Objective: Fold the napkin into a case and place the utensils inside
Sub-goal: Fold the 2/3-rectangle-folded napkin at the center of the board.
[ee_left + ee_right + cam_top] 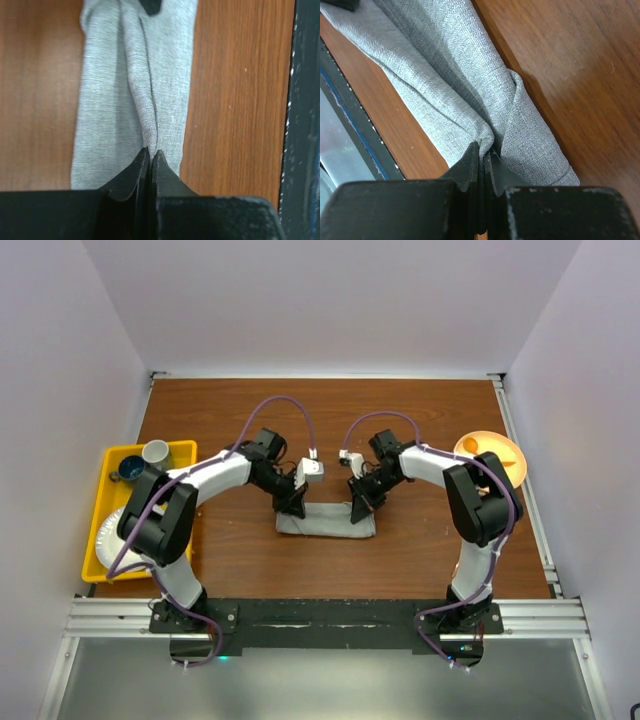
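Napkin (325, 521) folded to a narrow strip, long axis running from left end effector (293, 510) to right end effector (357, 512), each clamped tight on a pinched ridge of cloth at its end. Flat on brown wooden counter (330, 420), white walls (330, 300) around.

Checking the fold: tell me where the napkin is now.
In the top view the napkin lies mid-table, a narrow strip; the left tool pinches its left end and the right tool its right end.
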Motion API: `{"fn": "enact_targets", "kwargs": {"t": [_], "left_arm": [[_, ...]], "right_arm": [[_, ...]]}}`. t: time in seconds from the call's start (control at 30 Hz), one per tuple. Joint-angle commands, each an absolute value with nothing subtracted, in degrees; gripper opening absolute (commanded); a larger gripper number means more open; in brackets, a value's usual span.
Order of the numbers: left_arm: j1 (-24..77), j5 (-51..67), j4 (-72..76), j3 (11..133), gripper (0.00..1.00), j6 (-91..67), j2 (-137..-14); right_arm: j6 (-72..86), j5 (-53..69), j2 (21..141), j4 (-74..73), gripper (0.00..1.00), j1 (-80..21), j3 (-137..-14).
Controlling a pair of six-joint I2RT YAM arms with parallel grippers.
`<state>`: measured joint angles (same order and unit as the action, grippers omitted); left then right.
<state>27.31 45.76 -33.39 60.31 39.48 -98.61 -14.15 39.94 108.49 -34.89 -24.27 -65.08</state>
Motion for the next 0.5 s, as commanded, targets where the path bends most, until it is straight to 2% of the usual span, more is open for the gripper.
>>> {"fn": "enact_targets", "kwargs": {"t": [0.0,0.13,0.47], "left_arm": [[23.4,48.4,-35.1,65.9,0.01,34.8,-102.7],[20.3,48.6,-34.3,68.2,0.0,31.2,-108.9],[20.1,46.0,-33.9,66.1,0.0,32.9,-113.6]], "right_arm": [[-15.3,36.8,111.6,-38.9,0.0,-23.7,-68.2],[-14.8,36.6,113.1,-39.4,0.0,-23.7,-69.4],[-7.9,42.4,109.0,-39.7,0.0,-23.8,-73.2]]}}
